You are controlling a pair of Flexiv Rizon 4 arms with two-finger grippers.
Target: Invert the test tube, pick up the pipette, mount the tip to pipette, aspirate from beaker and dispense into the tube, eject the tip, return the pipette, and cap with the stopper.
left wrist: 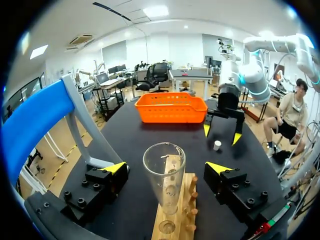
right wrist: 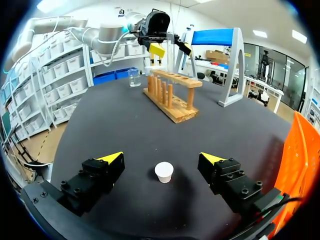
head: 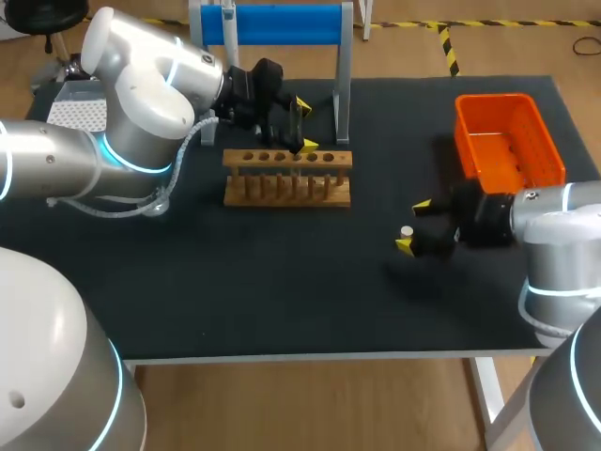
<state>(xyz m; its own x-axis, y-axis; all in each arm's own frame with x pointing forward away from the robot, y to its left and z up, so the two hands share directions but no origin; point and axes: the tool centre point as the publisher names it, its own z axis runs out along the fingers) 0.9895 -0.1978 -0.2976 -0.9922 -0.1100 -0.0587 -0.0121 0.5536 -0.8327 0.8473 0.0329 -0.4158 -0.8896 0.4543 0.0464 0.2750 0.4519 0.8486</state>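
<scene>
White stopper (right wrist: 164, 171) within splayed right tool (right wrist: 161, 158)

A wooden rack (head: 287, 178) (a row of holes along its top, pegs along its front) stands right under the left gripper (head: 305, 126). A blue-topped stand (head: 282, 23) rises just beside that gripper. An orange basket (head: 510, 141) sits near the right gripper (head: 413, 225), off to one side of its fingers. All three rest on the black table (head: 282, 301).
</scene>
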